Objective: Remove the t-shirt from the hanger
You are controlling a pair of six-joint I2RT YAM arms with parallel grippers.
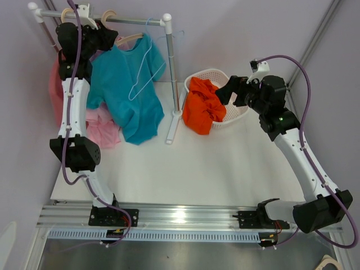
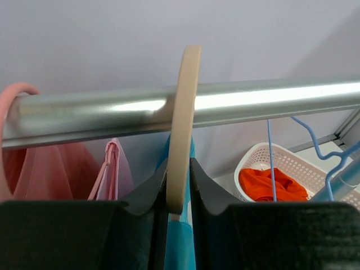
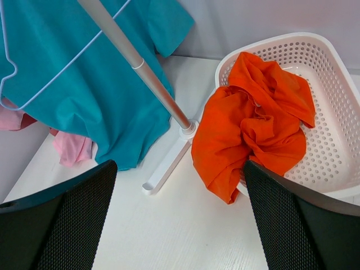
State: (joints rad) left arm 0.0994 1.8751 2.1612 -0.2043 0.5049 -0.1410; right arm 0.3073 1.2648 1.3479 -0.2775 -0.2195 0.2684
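Observation:
A teal t-shirt (image 1: pixel 126 95) hangs from a pale wooden hanger (image 1: pixel 126 38) on the metal rail (image 1: pixel 135 21) at the back left. My left gripper (image 1: pixel 107 38) is up at the rail. In the left wrist view its jaws (image 2: pixel 179 169) are shut on the stem of the hanger's hook (image 2: pixel 184 112), just below the rail (image 2: pixel 253 104), with teal cloth (image 2: pixel 179 242) beneath. My right gripper (image 1: pixel 228 90) hovers by the basket, open and holding nothing (image 3: pixel 179 166). The right wrist view shows the t-shirt (image 3: pixel 84 73) to its left.
A white basket (image 1: pixel 239 112) at the back right holds an orange garment (image 1: pixel 202 104) that spills over its rim. A blue wire hanger (image 1: pixel 147 67) dangles in front of the t-shirt. Pink garments (image 1: pixel 104 129) hang behind the left arm. The rack's post (image 1: pixel 171 73) stands mid-table.

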